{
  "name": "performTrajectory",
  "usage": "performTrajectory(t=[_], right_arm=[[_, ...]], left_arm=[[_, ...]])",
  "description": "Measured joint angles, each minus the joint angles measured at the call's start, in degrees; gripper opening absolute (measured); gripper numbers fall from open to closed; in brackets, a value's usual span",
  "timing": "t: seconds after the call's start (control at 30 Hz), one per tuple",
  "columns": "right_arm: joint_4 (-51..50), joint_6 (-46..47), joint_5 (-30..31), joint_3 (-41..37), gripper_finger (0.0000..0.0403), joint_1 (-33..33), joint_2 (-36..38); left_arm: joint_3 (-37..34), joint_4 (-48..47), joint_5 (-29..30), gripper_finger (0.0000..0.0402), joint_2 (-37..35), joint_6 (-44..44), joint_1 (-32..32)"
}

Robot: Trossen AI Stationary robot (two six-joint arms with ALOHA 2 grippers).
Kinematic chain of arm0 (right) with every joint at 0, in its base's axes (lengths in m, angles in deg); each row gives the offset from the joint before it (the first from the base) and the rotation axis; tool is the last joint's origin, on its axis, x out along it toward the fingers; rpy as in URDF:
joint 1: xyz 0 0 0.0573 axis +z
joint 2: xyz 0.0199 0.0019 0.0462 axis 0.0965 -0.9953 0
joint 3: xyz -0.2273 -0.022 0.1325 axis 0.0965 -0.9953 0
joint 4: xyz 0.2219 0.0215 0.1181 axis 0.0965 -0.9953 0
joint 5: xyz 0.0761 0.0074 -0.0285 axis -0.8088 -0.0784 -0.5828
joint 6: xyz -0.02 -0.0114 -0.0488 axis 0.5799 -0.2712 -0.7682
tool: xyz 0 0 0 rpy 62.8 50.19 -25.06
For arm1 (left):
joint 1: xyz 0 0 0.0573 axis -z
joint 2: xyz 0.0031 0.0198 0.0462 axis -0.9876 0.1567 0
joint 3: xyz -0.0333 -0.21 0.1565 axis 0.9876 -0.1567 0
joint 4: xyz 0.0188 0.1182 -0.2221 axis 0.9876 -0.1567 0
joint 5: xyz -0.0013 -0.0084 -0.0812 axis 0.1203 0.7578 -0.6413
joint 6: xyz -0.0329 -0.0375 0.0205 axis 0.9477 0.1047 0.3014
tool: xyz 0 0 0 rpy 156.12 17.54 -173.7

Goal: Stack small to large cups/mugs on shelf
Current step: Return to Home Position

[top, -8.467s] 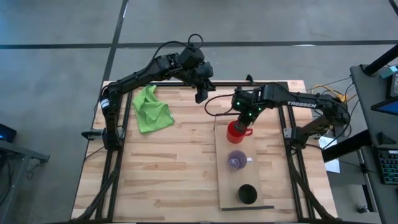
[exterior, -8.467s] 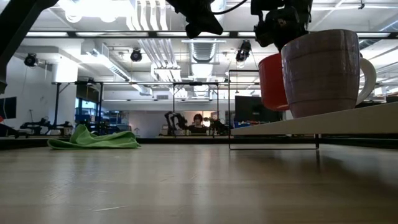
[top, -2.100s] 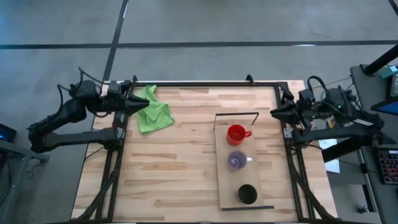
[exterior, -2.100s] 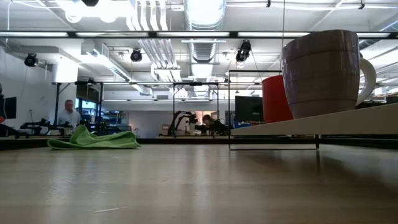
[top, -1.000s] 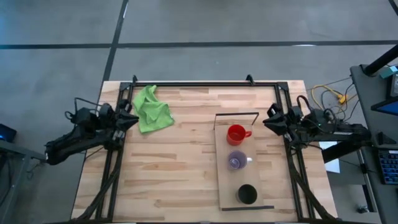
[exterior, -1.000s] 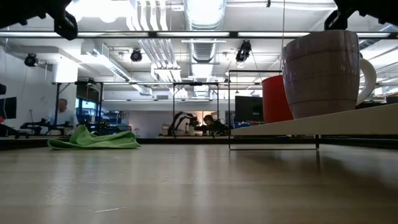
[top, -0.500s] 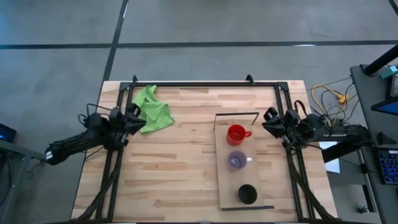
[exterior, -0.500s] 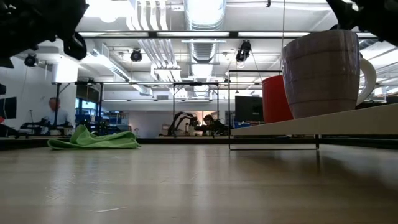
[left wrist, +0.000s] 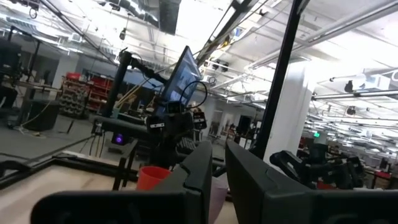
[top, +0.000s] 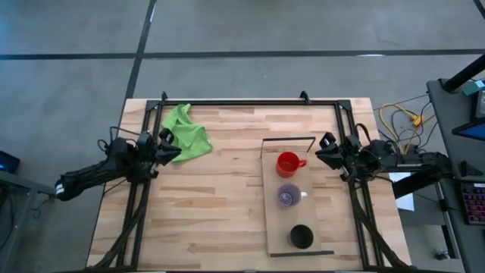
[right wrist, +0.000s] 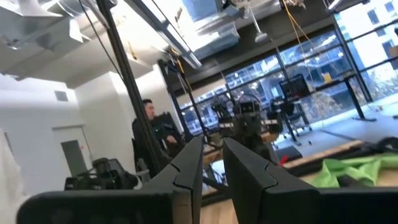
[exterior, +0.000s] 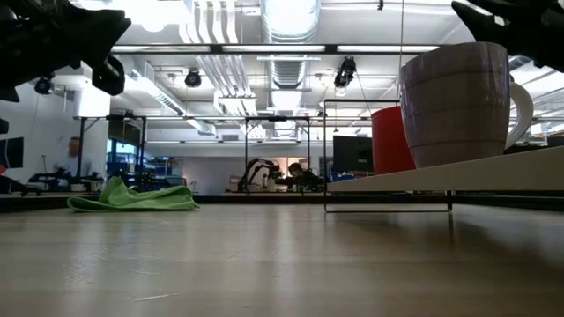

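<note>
Wooden table (top: 220, 212) holds the pale shelf (top: 273, 220) with a red cup (top: 286, 163), purple cup (top: 287, 197) and black cup (top: 301, 237) in a row. My left claw (top: 168, 145) sits clenched and right claw (top: 324, 149) slightly open, both empty, at its sides.

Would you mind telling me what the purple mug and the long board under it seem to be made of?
The purple ribbed mug with a pale handle looks like glazed ceramic: banded sides, soft sheen; plastic is possible. The long pale board looks like bare wood: matte, plain light tan.
</note>
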Motion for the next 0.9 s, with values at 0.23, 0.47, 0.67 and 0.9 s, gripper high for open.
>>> performTrajectory(t=[0.23, 0.47, 0.67, 0.9], right_arm=[[-1.4, 0.2, 0.1, 0.0, 0.0059, 0.0, -0.1], [-4.3, 0.9, 0.1, 0.0, 0.0059, 0.0, -0.1], [-10.8, 3.5, 3.0, 0.0, 0.0059, 0.0, -0.1], [-12.4, 4.0, 4.0, 0.0, 0.0059, 0.0, -0.1]], left_arm=[[0.0, -4.2, 0.0, 0.0032, 1.7, 0.0, 0.0], [-0.1, -13.3, 0.0, 0.0032, 2.9, 0.0, 0.0], [-0.1, -16.2, 0.0, 0.0032, 2.7, -0.2, 0.0], [-0.2, -18.1, 0.0, 0.0032, 3.6, -0.5, 0.0]])
